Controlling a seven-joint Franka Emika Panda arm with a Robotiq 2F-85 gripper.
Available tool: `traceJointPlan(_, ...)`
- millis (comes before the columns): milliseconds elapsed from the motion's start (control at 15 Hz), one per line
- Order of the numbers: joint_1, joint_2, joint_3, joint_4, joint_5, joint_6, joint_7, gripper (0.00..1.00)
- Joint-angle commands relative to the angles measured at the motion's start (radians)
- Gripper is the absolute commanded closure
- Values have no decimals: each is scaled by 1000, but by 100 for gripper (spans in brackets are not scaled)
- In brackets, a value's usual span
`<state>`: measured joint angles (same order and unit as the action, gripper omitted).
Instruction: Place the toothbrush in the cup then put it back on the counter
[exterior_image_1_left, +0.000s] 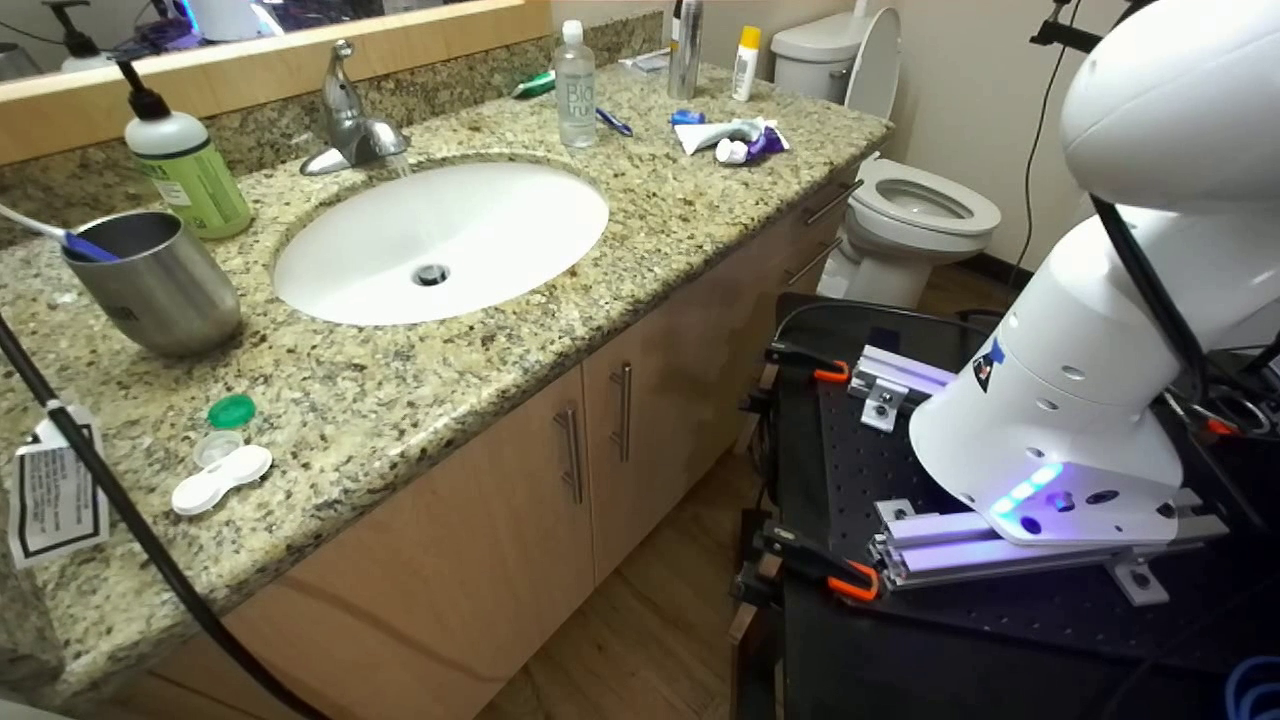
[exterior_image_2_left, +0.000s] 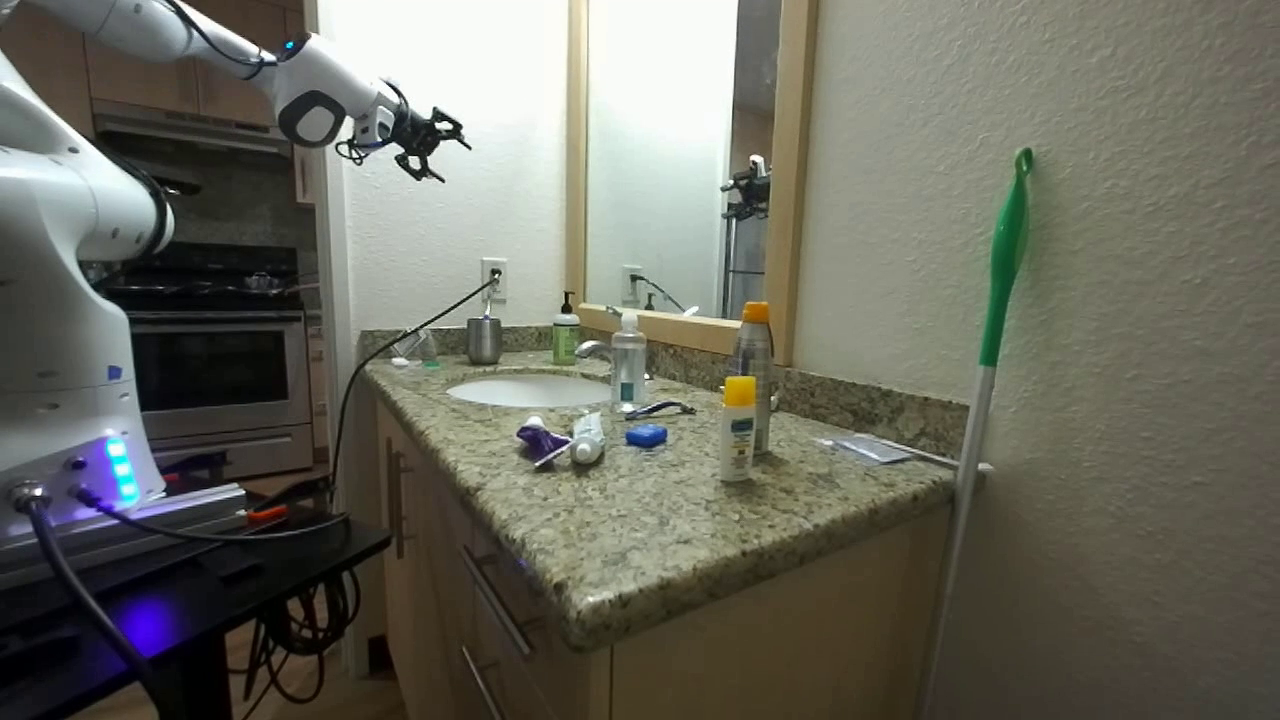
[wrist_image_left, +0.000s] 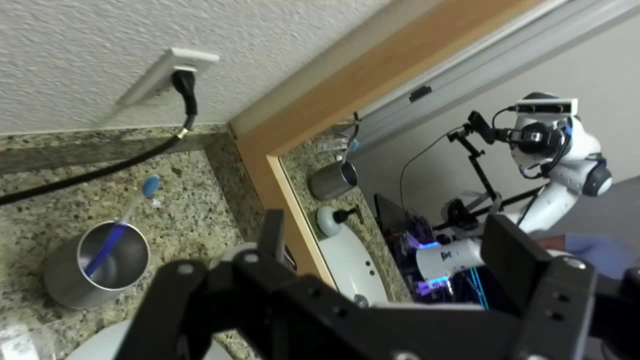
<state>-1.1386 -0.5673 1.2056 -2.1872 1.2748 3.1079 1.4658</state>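
The slim blue-and-white plastic toothbrush (wrist_image_left: 111, 241) leans in the tapered, shiny grey metal cup (wrist_image_left: 67, 280), handle down and head above the rim, on the speckled beige granite worktop (exterior_image_1_left: 340, 400). The claw (exterior_image_2_left: 455, 163) hangs well above, jaws spread apart, holding nothing. Expect the brush light and stiff, its handle perhaps slippery; the pale neck above the rim looks the best hold. The cup (sturdy, I'd guess, but easily tipped) shows nothing else inside. Near it stands a green-and-white soap bottle with a black pump (exterior_image_1_left: 190, 165), fill unclear.
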Motion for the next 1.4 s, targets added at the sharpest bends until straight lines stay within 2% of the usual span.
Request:
traceJointPlan(0,36,245,-135,100,81,-43,-169,0)
traceJointPlan(67,50,297,-191,123,96,-71,-218,0)
traceJointPlan(200,-2,410,-205,204,139,-138,-311,0)
traceJointPlan(267,31,469,-227,206,214,-138,-402,0)
traceJointPlan(333,108,467,-232,160,325,-108,-455,0)
traceJointPlan(533,111,505,-202,125,577,-223,-621,0)
traceJointPlan(600,108,578,-195,112,597,-259,-676,0)
traceJointPlan(667,307,528,-392,134,524,-185,-600,0)
traceJointPlan(733,350,537,-426,117,534,-195,-617,0)
traceJointPlan(800,422,539,-497,117,530,-193,-615,0)
traceJointPlan(933,484,535,-569,126,528,-192,-615,0)
traceJointPlan(1000,489,535,-574,128,527,-192,-615,0)
traceJointPlan(1067,338,531,-404,120,494,-160,-560,0)
traceJointPlan(1133,383,558,-432,116,436,-137,-489,0)
traceJointPlan(1200,381,600,-432,99,317,-196,-367,0)
traceJointPlan(1333,385,717,-427,142,220,-222,-296,0)
